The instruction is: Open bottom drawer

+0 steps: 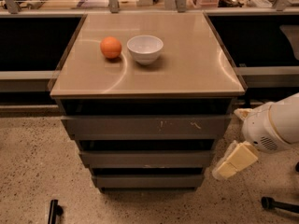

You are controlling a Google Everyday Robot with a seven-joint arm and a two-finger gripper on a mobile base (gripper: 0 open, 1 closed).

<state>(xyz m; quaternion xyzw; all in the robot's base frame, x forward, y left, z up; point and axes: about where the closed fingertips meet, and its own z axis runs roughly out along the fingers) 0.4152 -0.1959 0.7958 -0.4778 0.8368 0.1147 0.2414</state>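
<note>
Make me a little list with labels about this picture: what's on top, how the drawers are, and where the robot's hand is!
cabinet top: holds two things
orange: just left of the bowl
white bowl: upright, near the back
top drawer: closed, pale scratch marks on its front
middle drawer: closed
bottom drawer: closed, not yet opened
gripper: to the right of the cabinet, at about the cabinet top's height, touching no drawer
floor: speckled
</note>
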